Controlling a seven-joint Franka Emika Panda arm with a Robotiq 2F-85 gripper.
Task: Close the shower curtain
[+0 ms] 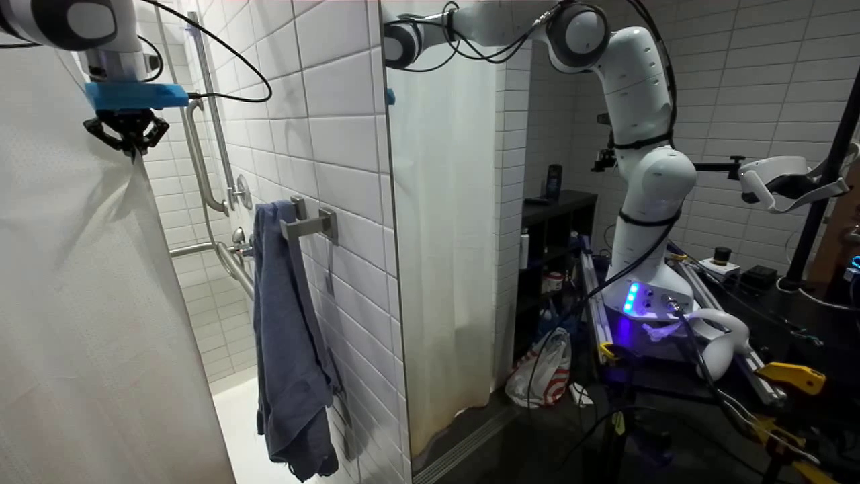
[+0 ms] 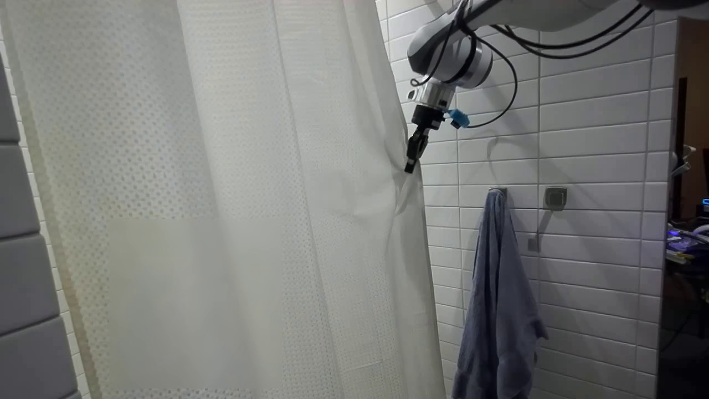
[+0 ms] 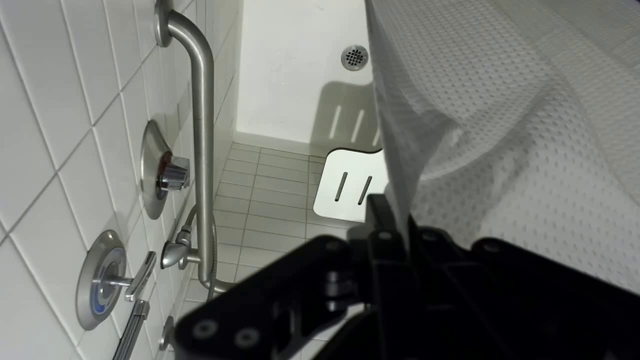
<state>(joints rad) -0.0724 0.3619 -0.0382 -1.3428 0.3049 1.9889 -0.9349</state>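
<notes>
The shower curtain [image 1: 80,282] is a tall cream-white sheet at the left of an exterior view. It fills much of an exterior view [image 2: 249,194] too, and its edge runs down the right of the wrist view [image 3: 525,100]. My gripper [image 1: 134,149] is shut on the curtain near its free edge; the fabric is pulled into folds at the fingertips. The gripper also shows against the curtain's right edge [image 2: 410,167]. In the wrist view the pinched fabric runs between the black fingers [image 3: 406,227]. The part between the fingertips is hidden.
A blue-grey towel [image 1: 289,336] hangs from a hook [image 1: 329,225] on the white tiled wall [image 1: 349,154]. A mirror [image 1: 443,202] is beside it. In the wrist view are a metal grab bar [image 3: 202,125], shower valves [image 3: 107,280] and a white slotted seat [image 3: 350,187].
</notes>
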